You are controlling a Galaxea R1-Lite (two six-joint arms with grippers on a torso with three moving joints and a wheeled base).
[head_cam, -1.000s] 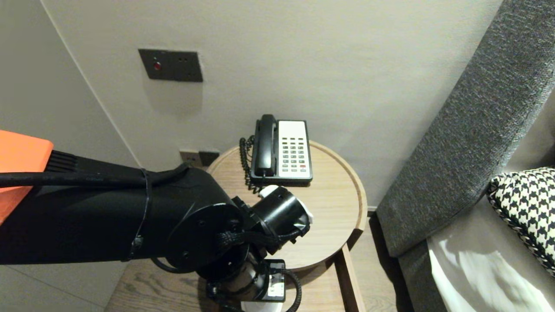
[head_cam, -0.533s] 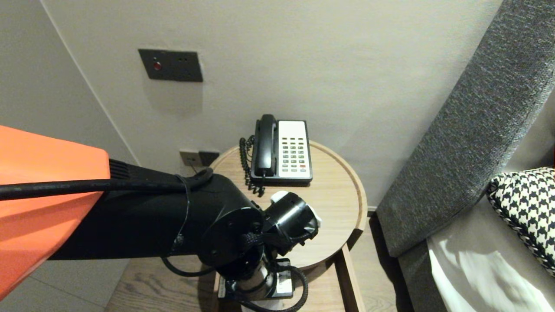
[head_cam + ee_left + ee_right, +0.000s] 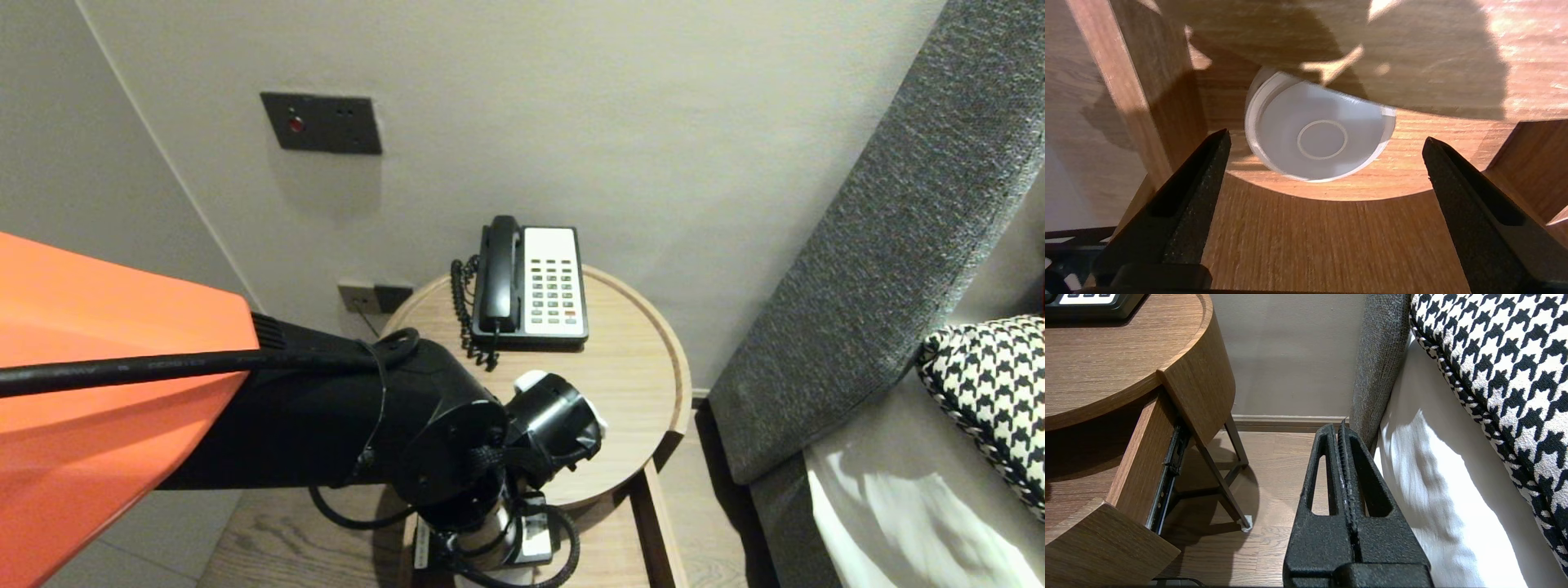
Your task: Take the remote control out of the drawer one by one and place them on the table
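A white cup (image 3: pixel 1323 122) stands upright in the pulled-out drawer (image 3: pixel 1412 171) of a round wooden bedside table (image 3: pixel 637 392). Its far side is tucked under the table top's edge. My left gripper (image 3: pixel 1326 136) hangs above the drawer, pointing down at the cup, open wide with nothing between its black fingers (image 3: pixel 1200 183). In the head view my left arm's wrist (image 3: pixel 490 523) covers the drawer and hides that gripper. My right gripper (image 3: pixel 1340 426) is shut and empty, parked low beside the bed's edge, to the right of the table.
A black and white desk phone (image 3: pixel 531 282) sits at the back of the table top. A grey upholstered headboard (image 3: pixel 882 245) and a houndstooth pillow (image 3: pixel 992 392) lie to the right. A dark wall plate (image 3: pixel 321 122) is above. The drawer's side (image 3: pixel 1143 457) juts out over the wood floor.
In the head view my left arm has slid further in toward the right, and its wrist has shifted right and a little lower over the table's front.
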